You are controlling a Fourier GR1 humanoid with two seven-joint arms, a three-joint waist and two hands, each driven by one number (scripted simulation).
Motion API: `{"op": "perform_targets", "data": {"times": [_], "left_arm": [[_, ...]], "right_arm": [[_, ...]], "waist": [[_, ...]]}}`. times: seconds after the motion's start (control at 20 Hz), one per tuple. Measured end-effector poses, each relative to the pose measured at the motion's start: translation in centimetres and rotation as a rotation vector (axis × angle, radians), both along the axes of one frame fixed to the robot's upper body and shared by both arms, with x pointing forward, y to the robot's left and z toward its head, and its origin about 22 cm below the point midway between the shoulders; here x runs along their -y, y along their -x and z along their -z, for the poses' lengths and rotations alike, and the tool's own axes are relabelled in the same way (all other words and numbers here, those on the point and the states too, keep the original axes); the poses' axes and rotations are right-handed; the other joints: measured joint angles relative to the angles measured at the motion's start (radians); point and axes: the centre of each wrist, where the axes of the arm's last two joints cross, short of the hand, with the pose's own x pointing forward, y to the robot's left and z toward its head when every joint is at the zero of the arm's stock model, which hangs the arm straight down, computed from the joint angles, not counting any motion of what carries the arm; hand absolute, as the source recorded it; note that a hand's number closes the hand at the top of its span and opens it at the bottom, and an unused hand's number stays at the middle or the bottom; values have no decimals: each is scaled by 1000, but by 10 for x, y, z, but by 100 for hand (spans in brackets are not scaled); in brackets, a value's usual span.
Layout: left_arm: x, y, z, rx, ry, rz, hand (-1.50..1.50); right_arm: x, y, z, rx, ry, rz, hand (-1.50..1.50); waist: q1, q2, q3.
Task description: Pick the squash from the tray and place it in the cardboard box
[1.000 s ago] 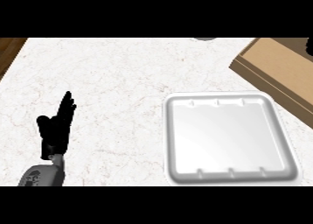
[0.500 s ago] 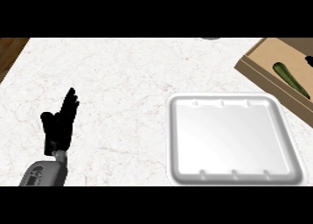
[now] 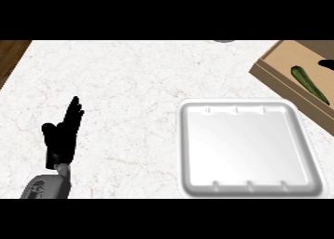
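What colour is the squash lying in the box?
The squash is dark green, best seen in the head view.

left robot hand [image 3: 61,135]: fingers straight, pointing up, resting lower left | right robot hand [image 3: 333,65]: sliver at right edge

A white marbled counter [image 3: 128,79] meets a dark wooden strip [image 3: 4,58] at its far-left corner.

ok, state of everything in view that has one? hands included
squash: lying inside the cardboard box, off the tray.
cardboard box: open on top, holding the squash.
tray: flat on the counter, nothing on it.
left hand: open, resting at lower left, holding nothing.
right hand: only a dark tip shows at the right edge over the box; state unclear.
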Motion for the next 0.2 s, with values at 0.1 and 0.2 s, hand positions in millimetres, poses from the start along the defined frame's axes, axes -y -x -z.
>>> {"op": "perform_targets", "data": {"times": [0.1, 0.2], "left_arm": [[-4, 0, -4, 0, 0, -3, 0], [-4, 1, -5, -3, 2, -7, 0]], "right_arm": [[7, 3, -2, 59, -85, -14, -150], [16, 9, 0, 108, -151, -14, -150]], "waist": [[-3, -3, 0], [-7, -3, 0]]}}
